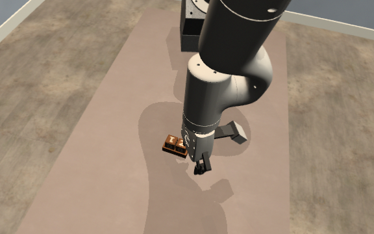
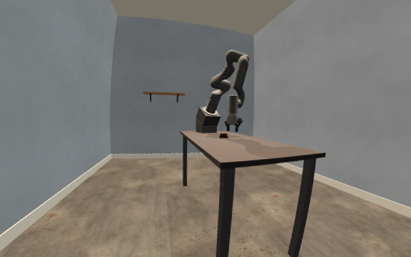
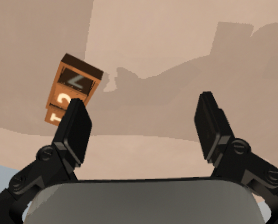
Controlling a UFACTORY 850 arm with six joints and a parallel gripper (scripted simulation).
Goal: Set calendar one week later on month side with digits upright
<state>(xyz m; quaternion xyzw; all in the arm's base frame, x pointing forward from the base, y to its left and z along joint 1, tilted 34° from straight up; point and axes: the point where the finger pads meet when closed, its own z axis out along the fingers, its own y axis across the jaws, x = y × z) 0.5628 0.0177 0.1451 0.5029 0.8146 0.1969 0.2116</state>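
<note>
The calendar is a small orange-brown tray holding two cubes side by side, with white digits on orange-brown top faces. It stands flat on the table. It is a tiny brown block in the exterior view. In the wrist view the calendar lies left of the fingers, partly hidden behind the left finger. My gripper hangs above the table just right of the calendar, apart from it. It also shows in the wrist view and in the exterior view. The fingers stand wide open with nothing between them.
The arm's dark base box stands at the far end of the table. The arm's thick links hang over the table's middle and hide part of the calendar. A wall shelf is far behind the table.
</note>
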